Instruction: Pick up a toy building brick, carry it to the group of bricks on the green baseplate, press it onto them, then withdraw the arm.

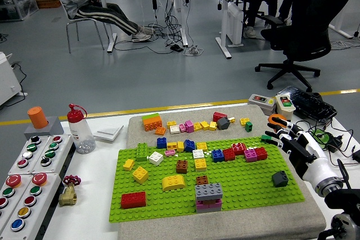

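Button box (25, 175) sits at far left, w/ an orange cup (37, 117) behind it and a brass valve (68, 190) just to its right. A clear bottle (80, 129) w/ red cap stands upright beside that.

Green baseplate (247, 181) lies on a beige mat (140, 220), long axis running left-right. On it, from the left: red brick (133, 199) at the near-left corner, long side left-right; green brick (142, 151) farther back; yellow brick (140, 175) turned at an angle; curved yellow piece (173, 182); brown brick (181, 166). Near-centre is a stack (208, 196): grey brick on top, pink under it, long axis left-right, upright. A row of bricks (239, 153) (blue, red, pink) runs left-right along the plate's far-right part. A dark grey brick (279, 179) lies alone at the plate's right, tilted. Loose bricks (191, 125) are scattered on the mat beyond the plate's far edge.

Right hand (292, 141) hovers off the plate's far-right corner, fingers spread apart toward the left, holding nothing, clear of the row. Beyond it is an orange thing (277, 120), partly hidden. Left hand not seen.
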{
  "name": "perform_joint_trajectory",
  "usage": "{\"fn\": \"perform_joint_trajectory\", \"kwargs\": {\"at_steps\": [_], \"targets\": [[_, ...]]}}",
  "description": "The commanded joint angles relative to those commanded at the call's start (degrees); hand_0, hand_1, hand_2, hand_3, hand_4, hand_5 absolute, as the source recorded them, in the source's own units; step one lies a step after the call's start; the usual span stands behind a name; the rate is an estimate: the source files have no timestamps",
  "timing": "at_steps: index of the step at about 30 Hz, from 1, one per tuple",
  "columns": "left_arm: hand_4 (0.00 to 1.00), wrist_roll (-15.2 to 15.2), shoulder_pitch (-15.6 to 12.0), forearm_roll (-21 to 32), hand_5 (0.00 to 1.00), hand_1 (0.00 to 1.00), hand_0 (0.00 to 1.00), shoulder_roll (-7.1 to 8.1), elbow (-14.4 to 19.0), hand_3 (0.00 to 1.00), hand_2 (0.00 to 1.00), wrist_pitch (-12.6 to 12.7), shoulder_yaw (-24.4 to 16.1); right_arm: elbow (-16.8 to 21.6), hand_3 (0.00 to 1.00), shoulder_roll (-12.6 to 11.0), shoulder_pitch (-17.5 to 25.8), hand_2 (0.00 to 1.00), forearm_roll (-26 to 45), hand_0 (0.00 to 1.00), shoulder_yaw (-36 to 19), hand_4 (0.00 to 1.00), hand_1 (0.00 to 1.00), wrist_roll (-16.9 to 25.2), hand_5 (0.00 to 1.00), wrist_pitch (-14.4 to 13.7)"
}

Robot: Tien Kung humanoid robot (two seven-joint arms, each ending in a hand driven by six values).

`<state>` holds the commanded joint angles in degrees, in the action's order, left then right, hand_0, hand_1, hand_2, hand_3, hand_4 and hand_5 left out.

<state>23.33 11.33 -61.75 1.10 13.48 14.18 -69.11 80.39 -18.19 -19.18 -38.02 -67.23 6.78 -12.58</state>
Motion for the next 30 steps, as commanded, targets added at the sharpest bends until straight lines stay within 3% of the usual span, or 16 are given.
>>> {"fn": "perform_joint_trajectory", "kwargs": {"at_steps": [30], "targets": [[0.304, 0.24, 0.06, -0.4, 0.938, 0.597, 0.632, -0.08, 0.05, 0.41, 0.612, -0.33, -0.01, -0.56, 0.684, 0.1, 0.77, 0.727, 0.09, 0.709, -0.77, 0.468, 0.719, -1.6, 0.294, -0.12]]}}
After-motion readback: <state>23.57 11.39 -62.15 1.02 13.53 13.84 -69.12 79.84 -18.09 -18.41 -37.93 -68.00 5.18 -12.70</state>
